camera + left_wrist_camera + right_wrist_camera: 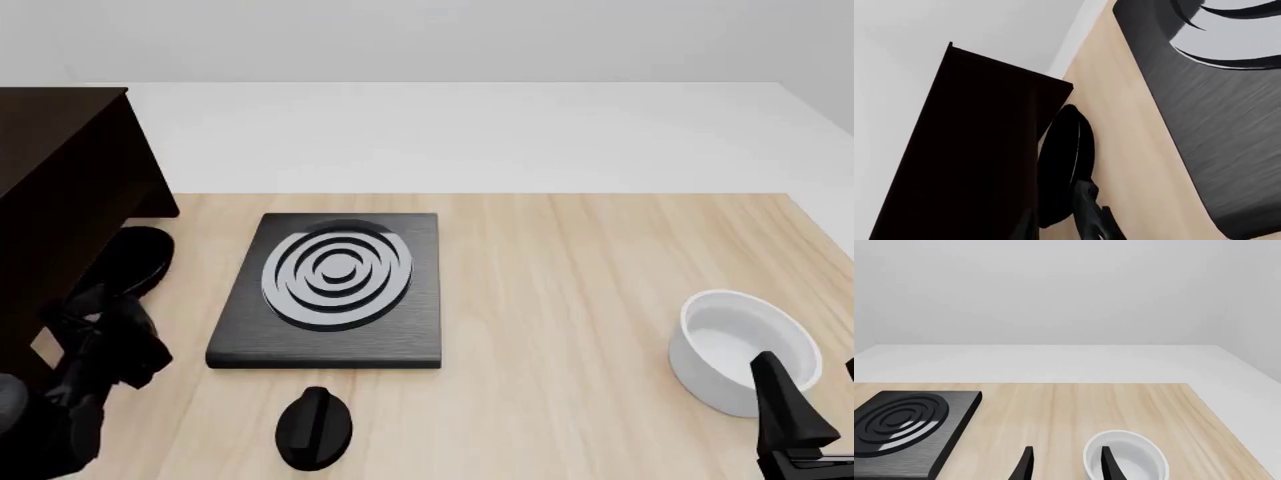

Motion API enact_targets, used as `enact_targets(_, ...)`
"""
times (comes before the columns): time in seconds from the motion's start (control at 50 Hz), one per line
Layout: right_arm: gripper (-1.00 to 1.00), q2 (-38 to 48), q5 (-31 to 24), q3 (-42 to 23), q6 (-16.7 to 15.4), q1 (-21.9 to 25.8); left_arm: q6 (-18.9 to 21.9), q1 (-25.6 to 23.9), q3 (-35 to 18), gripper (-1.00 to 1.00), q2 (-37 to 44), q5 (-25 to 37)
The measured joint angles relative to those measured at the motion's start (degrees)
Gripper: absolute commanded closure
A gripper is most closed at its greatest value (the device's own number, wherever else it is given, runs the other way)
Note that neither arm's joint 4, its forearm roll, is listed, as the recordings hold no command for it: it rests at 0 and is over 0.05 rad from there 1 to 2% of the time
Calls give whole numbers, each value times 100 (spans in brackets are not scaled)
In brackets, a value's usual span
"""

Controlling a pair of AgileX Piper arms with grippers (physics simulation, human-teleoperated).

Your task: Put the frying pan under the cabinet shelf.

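Note:
The frying pan (131, 260) is black and lies low at the left of the table, partly beneath the dark brown cabinet shelf (60, 190). In the left wrist view the frying pan (1066, 160) shows edge-on against the cabinet shelf (967, 150). My left gripper (118, 325) is at the pan's near end. Its fingers (1087, 207) are open around that end, black against black. My right gripper (807, 405) stays open and holds nothing at the front right.
A black square stove plate (334, 290) with grey rings lies left of centre. A small black knob (314, 428) sits in front of it. A white bowl (741, 345) stands just ahead of my right gripper (1064, 465). The table's far edge meets a white floor.

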State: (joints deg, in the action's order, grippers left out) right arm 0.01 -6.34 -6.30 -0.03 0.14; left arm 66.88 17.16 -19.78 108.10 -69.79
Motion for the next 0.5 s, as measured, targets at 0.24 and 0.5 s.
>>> enact_targets(0.24,-100,0,0,0,0,0,126,-89,-18,-100,309,4)
enact_targets(0.5,-100,0,0,0,-1,0,257,-181,-20,-100,525,-12)
